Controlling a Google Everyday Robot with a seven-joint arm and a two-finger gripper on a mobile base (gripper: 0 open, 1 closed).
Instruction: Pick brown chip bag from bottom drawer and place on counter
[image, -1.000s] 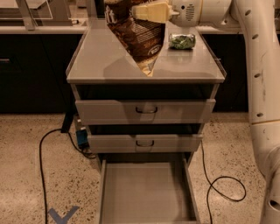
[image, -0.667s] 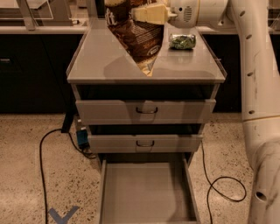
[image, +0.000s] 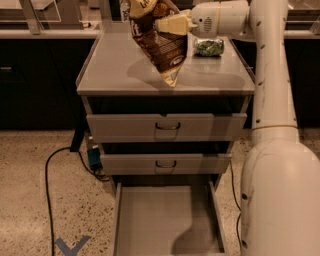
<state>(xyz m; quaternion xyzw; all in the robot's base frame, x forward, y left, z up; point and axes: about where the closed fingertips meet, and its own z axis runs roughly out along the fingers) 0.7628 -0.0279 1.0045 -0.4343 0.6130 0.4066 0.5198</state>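
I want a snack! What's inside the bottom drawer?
Only a bare grey base shows in the bottom drawer; its back is hidden under the cabinet. The gripper holds the brown chip bag over the counter.

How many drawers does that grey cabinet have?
3. The top drawer and middle drawer are pushed in below the counter; the bottom drawer is pulled out near the floor. None seem hidden. The gripper holds the brown chip bag over the counter.

Brown chip bag (image: 167, 50) hangs tan tip down over the counter (image: 115, 70), clamped by the gripper (image: 161, 25); bottom drawer (image: 160, 220) open below.
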